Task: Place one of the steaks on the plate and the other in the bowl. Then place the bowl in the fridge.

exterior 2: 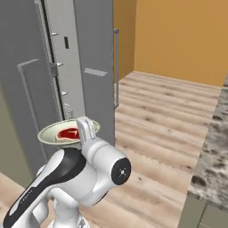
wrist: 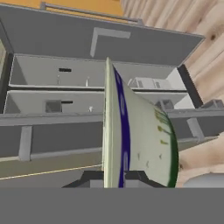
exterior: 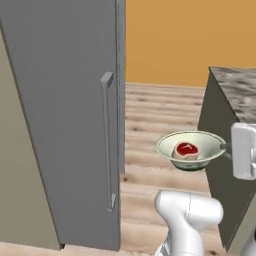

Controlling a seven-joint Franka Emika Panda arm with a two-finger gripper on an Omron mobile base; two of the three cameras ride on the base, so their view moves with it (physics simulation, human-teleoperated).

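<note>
The gripper (wrist: 114, 177) is clamped tight on the rim of the bowl (exterior: 191, 148), jaws closed down w/ the rim pinched between them, clearest in the hand view where the bowl is seen edge-on, rising straight up from the fingertips (wrist: 89, 178). In the base views the bowl is held level in mid-air, grabbed at the rim on the side nearest the wrist. One steak (exterior: 186, 150) is sat inside the bowl, approx in the middle, red w/ a whitish fat edge.

Rel. to the bowl: the fridge (exterior: 65, 115) is just beside it, not touching. In the left base view a grey door w/ a long vertical handle (exterior: 106, 140) is seen to the bowl's left. In the right base view the fridge is right behind the bowl, and a gap between the doors w/ white inner bits is visible. In the hand view, white shelves (wrist: 57, 76) and door bins are seen past the bowl, doors open. Wood floor (exterior: 150, 115) is below the bowl, orange wall (exterior: 190, 40) well beyond it. A dark counter w/ a speckled stone top (exterior: 240, 92) is near the bowl on the side away from the fridge.
</note>
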